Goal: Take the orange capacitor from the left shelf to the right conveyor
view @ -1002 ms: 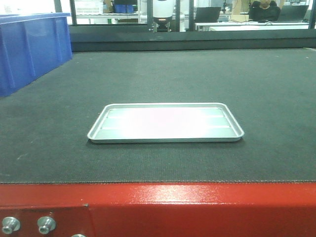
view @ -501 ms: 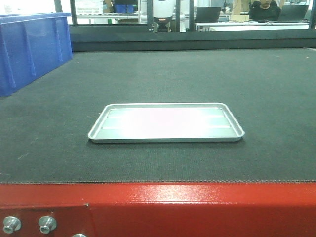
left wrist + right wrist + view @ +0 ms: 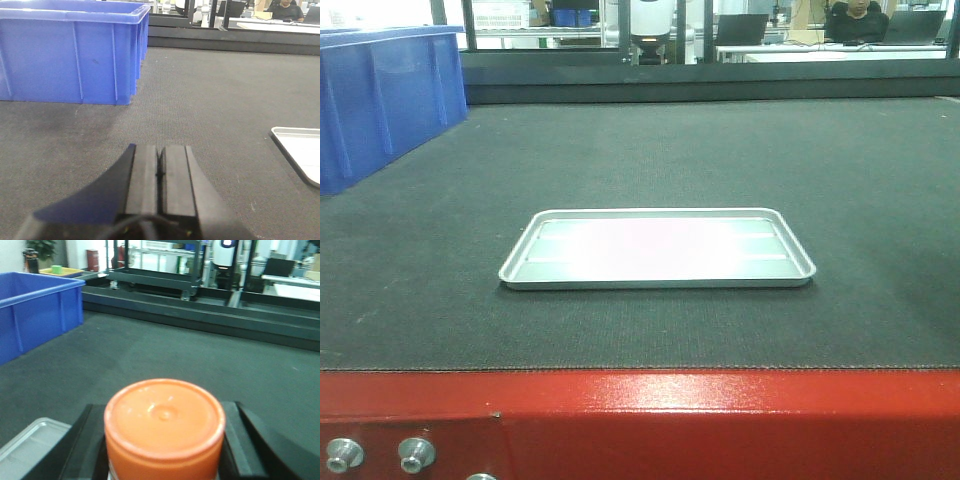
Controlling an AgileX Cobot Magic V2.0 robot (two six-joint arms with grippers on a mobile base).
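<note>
Capacitor [image 3: 164, 415]: lower body was cut off at the bottom edge, between the right gripper's [image 3: 165, 412] fingers; side print hidden.
Tray [image 3: 300, 150]: ran off the right edge, ahead-right of the left gripper [image 3: 160, 150].
Bin [image 3: 65, 55]: ahead-left, left end cut off.

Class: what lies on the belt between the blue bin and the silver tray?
Nothing: only bare belt separates bin and tray, as the front view shows.
</note>
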